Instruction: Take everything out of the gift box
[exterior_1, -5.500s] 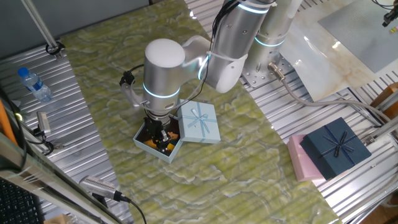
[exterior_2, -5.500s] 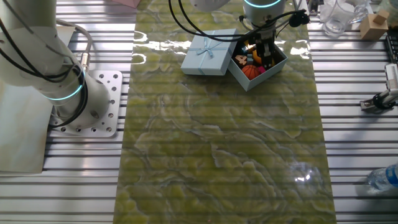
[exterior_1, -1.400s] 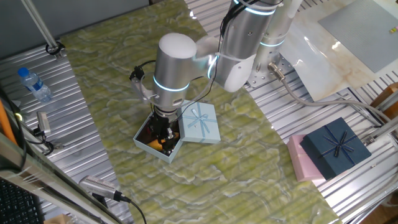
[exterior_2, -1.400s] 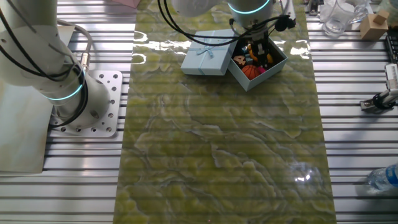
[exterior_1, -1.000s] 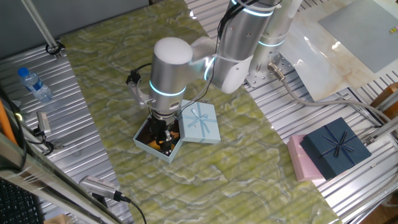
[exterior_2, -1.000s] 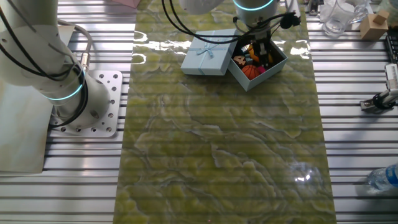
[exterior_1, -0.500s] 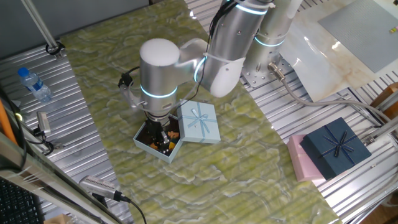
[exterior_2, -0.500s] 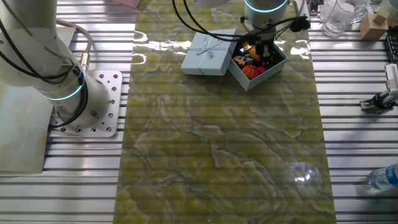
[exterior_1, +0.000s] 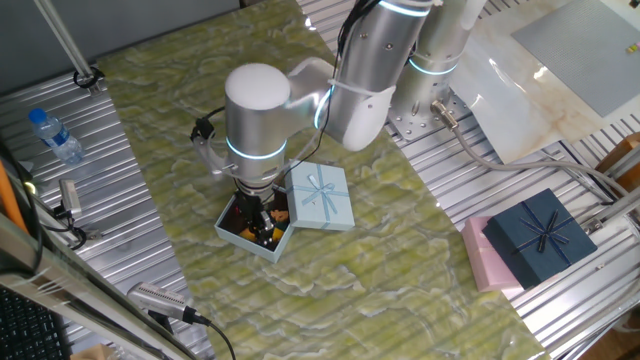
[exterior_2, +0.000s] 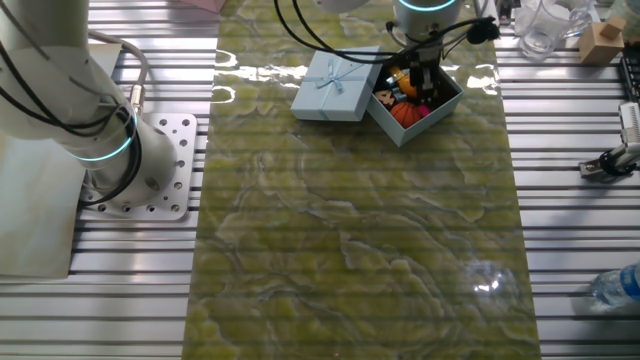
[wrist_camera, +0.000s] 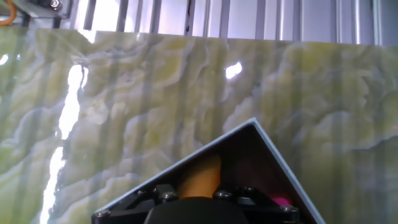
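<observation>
The gripper (exterior_2: 418, 88) reaches into the gift box (exterior_2: 436, 112) at upper centre of the other fixed view; its opening cannot be told. Left lies the lid (exterior_2: 335, 86). The toys, basketball (exterior_2: 403, 113) included, look light, hard and small: pinch across each middle.

Over the last seconds we swung our silver arm's elbow back and forth while the black two-finger gripper (exterior_2: 418, 82) shifted slightly inside the small pale-blue cardboard gift box (exterior_2: 440, 110).
</observation>
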